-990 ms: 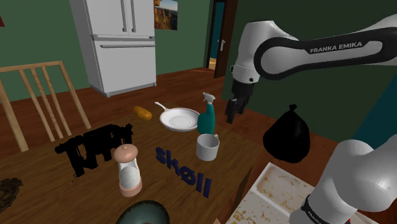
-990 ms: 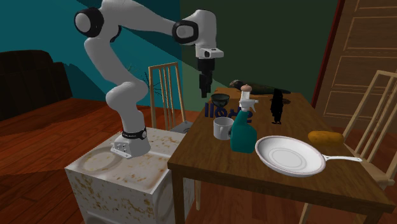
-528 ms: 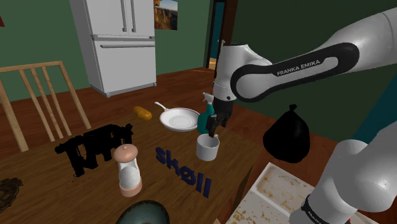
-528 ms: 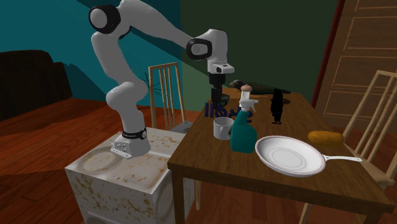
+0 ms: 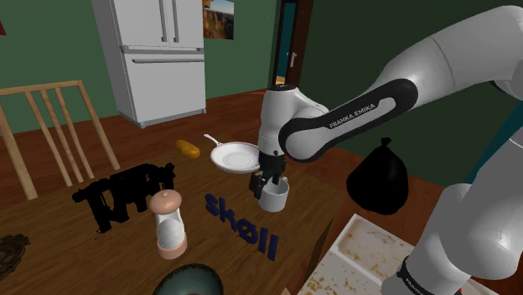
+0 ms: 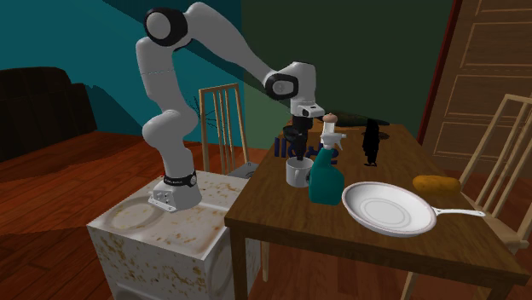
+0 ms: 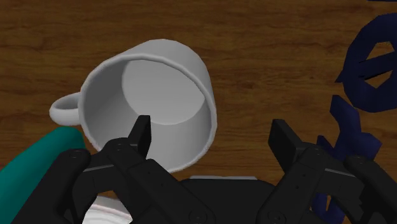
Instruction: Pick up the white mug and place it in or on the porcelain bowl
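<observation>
The white mug (image 5: pixel 275 196) stands upright on the wooden table (image 5: pixel 75 251), near the edge by the stand. My gripper (image 5: pixel 266 182) has come down onto it and is open. In the wrist view the gripper (image 7: pixel 212 132) straddles the wall of the mug (image 7: pixel 159 83) opposite the handle: one fingertip (image 7: pixel 141 130) hangs over the mug's opening, the other is outside the wall. Neither pad touches it. From the second exterior view the gripper (image 6: pixel 296 155) sits right above the mug (image 6: pixel 297 175). The bowl (image 5: pixel 189 281) looks dark and lies at the table's near edge.
A teal spray bottle (image 6: pixel 325 179) stands close beside the mug, with a white pan (image 5: pixel 235 157) behind it. Blue letters (image 5: pixel 241 225) lie between mug and bowl; black letters (image 5: pixel 126 191) and a grinder (image 5: pixel 170 222) stand to the shoulder view's left. A black bag (image 5: pixel 377 178) sits on the floor; a chair (image 5: pixel 50 126) stands beyond the table.
The arm swung toward the shoulder view's left and dropped, bringing the gripper from high beside the spray bottle down onto the mug. The fingers stayed open; the mug has not moved.
</observation>
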`<action>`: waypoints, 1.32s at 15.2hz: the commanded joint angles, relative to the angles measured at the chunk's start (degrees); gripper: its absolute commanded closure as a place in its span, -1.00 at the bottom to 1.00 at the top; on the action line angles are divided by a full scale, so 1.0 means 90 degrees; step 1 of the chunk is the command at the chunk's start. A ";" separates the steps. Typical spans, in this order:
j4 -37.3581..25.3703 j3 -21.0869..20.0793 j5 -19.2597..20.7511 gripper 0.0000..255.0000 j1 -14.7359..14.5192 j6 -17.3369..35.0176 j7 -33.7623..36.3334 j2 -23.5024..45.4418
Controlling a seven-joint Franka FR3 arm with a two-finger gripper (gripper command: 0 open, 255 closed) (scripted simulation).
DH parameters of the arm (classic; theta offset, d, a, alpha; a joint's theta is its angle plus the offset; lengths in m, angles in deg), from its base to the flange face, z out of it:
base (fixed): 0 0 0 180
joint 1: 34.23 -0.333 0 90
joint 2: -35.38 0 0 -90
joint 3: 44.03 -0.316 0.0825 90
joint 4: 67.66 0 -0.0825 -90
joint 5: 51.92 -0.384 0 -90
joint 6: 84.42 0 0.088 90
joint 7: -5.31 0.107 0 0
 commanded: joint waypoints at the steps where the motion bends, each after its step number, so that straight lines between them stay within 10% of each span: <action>1: 0.0046 -0.0013 0.0040 -1.00 0.0003 0.0169 0.0048 0.0122; 13: 0.0184 -0.0016 0.0153 -1.00 0.0026 0.0574 0.0128 0.0399; 14: 0.0184 -0.0016 0.0153 1.00 0.0026 0.0574 0.0128 0.0399; 20: 0.0184 -0.0016 0.0153 1.00 0.0026 0.0574 0.0128 0.0399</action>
